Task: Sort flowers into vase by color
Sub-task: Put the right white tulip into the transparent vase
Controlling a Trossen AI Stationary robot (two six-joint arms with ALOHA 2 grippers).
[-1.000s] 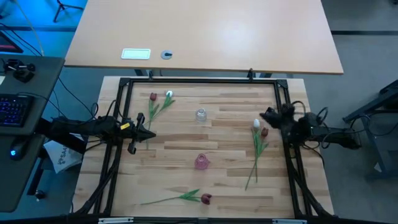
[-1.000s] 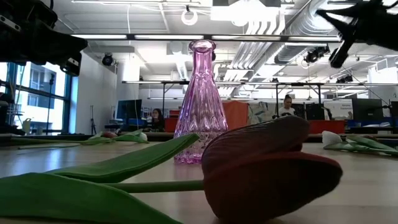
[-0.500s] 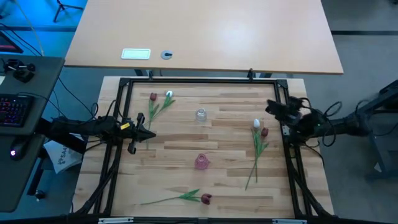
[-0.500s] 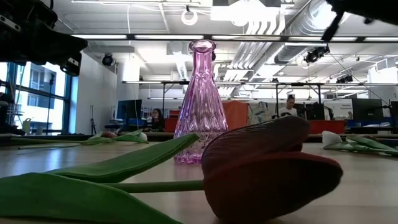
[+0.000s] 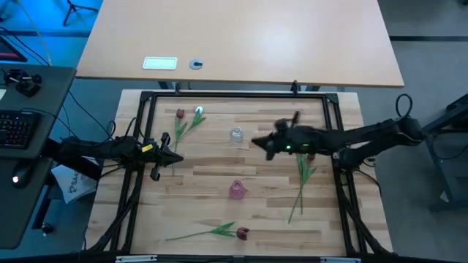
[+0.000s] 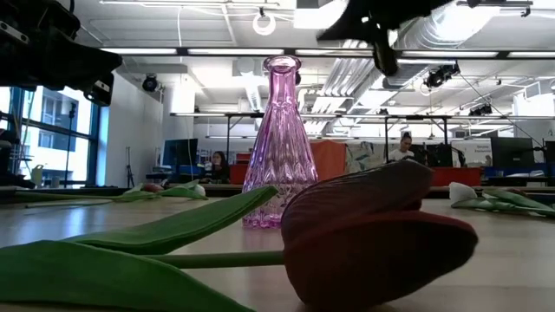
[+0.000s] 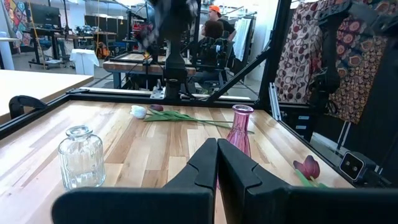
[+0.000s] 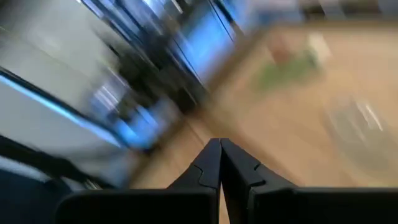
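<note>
The right arm has been swung inward from the table's right edge, and it is now stretched out over the boards. Its gripper (image 5: 262, 145), fingers pressed together, has been carried from beside the right frame post to a spot just right of the clear glass vase (image 5: 235, 135). In the low view, the gripper (image 6: 377, 30) has been shifted from the upper right corner to just right of the pink vase (image 6: 281, 147).

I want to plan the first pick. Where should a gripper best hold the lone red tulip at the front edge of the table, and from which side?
Probably the bare stem between leaves and head. The red tulip lies flat, stem running toward the left, head at the right. The stem is thin and firm; the head is soft and the leaves are wide. Come from straight above with fingers across the stem. The right gripper, shut, hovers mid-table; the left gripper, also shut, waits at the left edge.
</note>
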